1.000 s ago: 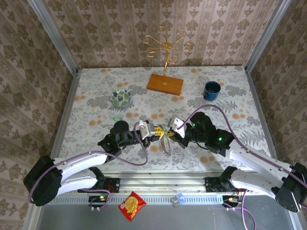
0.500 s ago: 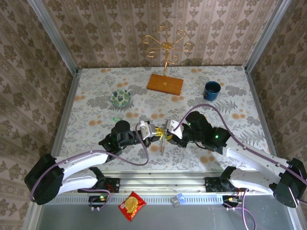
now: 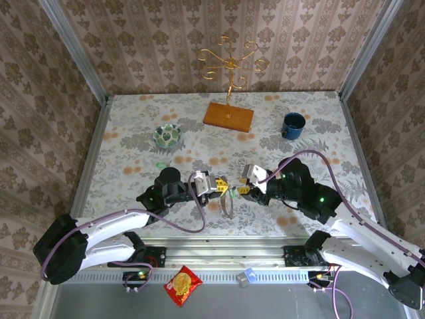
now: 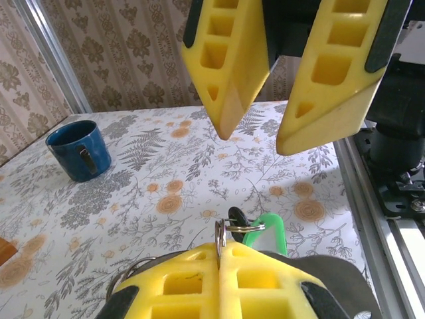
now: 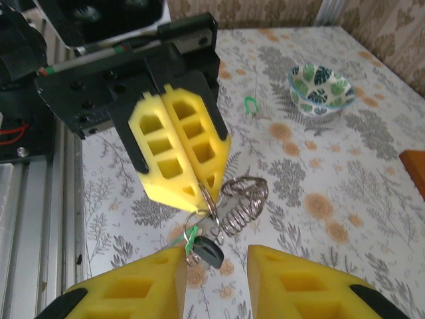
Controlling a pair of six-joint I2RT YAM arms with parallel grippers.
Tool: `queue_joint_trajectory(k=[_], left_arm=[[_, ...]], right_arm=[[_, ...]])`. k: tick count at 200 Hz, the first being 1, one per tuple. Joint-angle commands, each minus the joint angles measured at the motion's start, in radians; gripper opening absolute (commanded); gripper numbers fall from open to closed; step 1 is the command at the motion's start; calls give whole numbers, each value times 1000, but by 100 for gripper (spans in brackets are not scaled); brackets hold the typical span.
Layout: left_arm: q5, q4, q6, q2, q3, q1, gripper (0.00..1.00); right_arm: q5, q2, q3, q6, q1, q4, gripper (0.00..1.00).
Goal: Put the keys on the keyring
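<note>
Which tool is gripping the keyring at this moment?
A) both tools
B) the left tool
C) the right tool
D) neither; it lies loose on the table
B: the left tool is shut on the keyring, which hangs from its tips, while the right tool is open and apart from it.

Damask-papered walls enclose a floral-patterned table with aluminium posts.
</note>
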Motion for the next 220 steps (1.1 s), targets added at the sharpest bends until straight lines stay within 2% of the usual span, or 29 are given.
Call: queue_joint_trajectory(k=[1,127,220], left_arm=[[61,60,32,-5,-1,-5,0],[137,77,51,-1,-1,-10,0],[144,119,22,4,4,-10,0]], right_arm=[[-46,-6,-21,9,-6,72,31],[-117,104,13,26,-7,74,31],[-206,200,37,14,-6,59,25]])
